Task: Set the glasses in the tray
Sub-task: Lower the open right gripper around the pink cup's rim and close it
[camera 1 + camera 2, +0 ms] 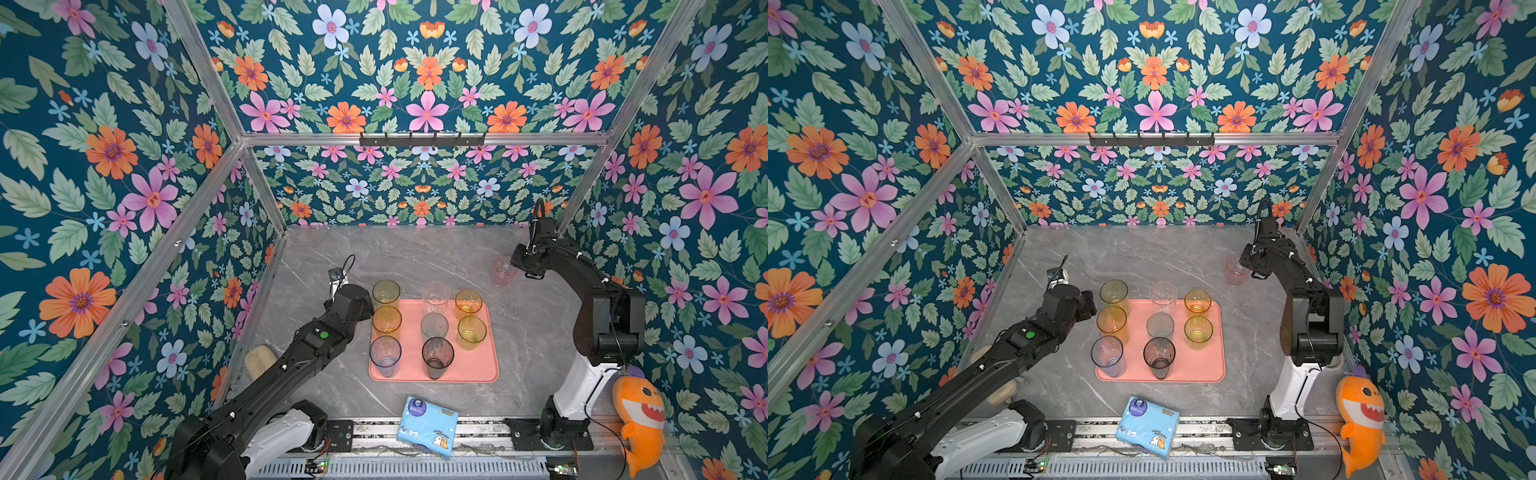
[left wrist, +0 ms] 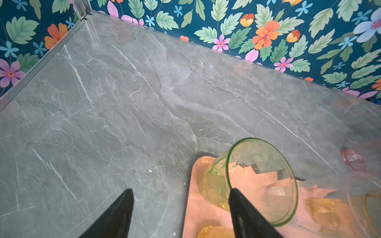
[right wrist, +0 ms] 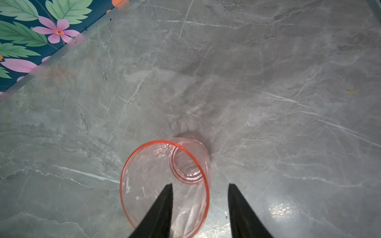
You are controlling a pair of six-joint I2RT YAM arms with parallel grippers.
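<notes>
The grey marble-patterned counter (image 1: 415, 253) is carrying a salmon-pink tray (image 1: 473, 365), which is lying flat near its middle. A pink glass (image 1: 502, 272) is standing upright on the bare stone at about two o'clock from the tray, well apart from it. At six o'clock a light-blue tissue packet (image 1: 427, 424) is lying across the counter's near edge.

Glossy marble-look tabletop (image 1: 415, 257), smooth translucent pink glass (image 3: 144, 175), matt salmon tray (image 1: 469, 365), brushed aluminium frame (image 1: 291, 139)
</notes>
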